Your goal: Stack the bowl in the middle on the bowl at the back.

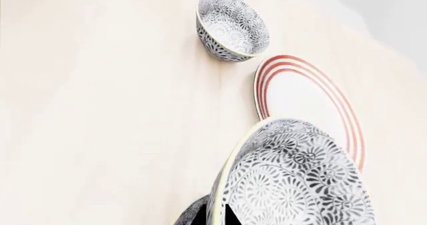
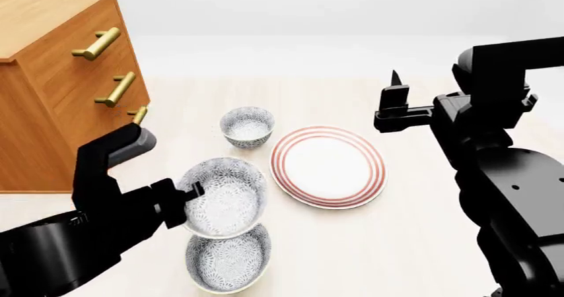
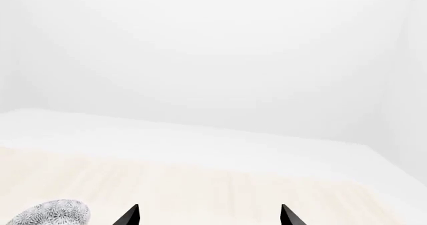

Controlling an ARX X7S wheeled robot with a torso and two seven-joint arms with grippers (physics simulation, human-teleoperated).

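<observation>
My left gripper [image 2: 189,193] is shut on the rim of the bowl in the middle [image 2: 224,197], which it holds tilted above the table, just over the front bowl [image 2: 229,257]. In the left wrist view the left gripper [image 1: 213,218] pinches the rim, and the held bowl [image 1: 300,180] fills the near part of the picture. The bowl at the back [image 2: 247,127] stands upright on the table, apart from the held one; the left wrist view also shows this back bowl [image 1: 232,27]. Held high to the right of the plate, my right gripper [image 3: 210,216] is open and empty.
A flat red-ringed plate [image 2: 328,166] lies right of the bowls, close to the back bowl. A wooden drawer cabinet [image 2: 62,79] with brass handles stands at the left. A floral bowl [image 3: 50,214] shows at the right wrist view's edge.
</observation>
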